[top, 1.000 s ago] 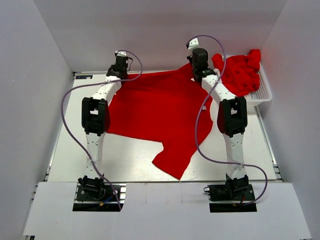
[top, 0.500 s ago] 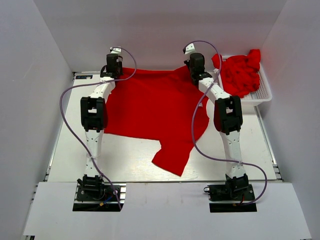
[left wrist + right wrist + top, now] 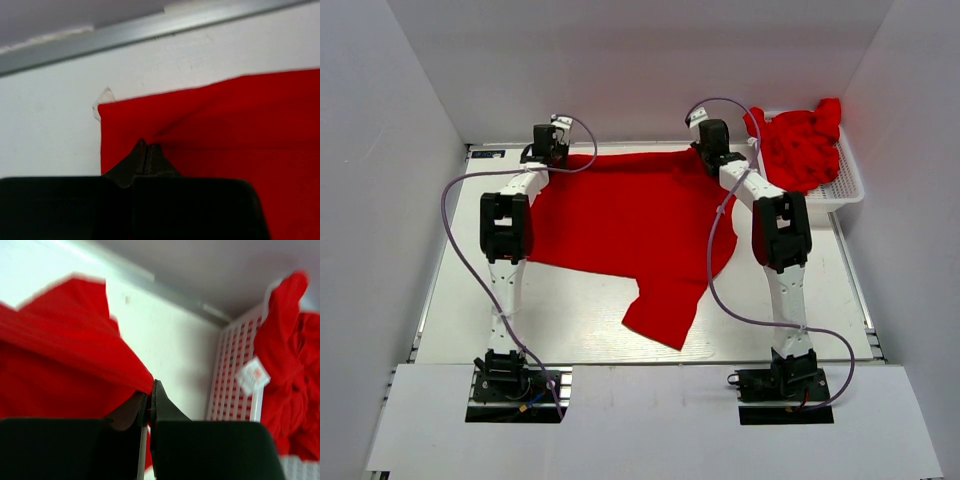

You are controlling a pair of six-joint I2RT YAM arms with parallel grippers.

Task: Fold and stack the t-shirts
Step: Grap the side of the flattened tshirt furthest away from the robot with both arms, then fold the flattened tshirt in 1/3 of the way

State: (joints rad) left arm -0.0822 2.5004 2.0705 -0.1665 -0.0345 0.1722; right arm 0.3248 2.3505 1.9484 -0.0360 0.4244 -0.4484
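One white slotted basket (image 3: 847, 186) sat at the upper right of the top view, on the far right part of the table (image 3: 570, 318). In it was a crumpled heap of t-shirts (image 3: 798, 148), bright red, piled above the rim, with one fold draped over the left wall. The number in the heap could not be told because the folds ran together. The right wrist view showed the slotted wall at right and one small white label (image 3: 251, 374) against the red cloth.

Counted: one basket, one heap, and one spread t-shirt (image 3: 630, 215) outside it. The spread t-shirt lay flat across the middle of the table between the two arms. Its far edge ran along the back of the table, and one sleeve pointed toward the lower centre of the frame.

Two hands, both at the upper edge of that shirt:
- **Left hand** (image 3: 146, 148): at the upper left corner, fingers together, pinched on the cloth just inside the corner, with creases running from the tips.
- **Right hand** (image 3: 150, 389): at the upper right corner, just left of the basket, fingers together, clamped on a raised fold of the same shirt.
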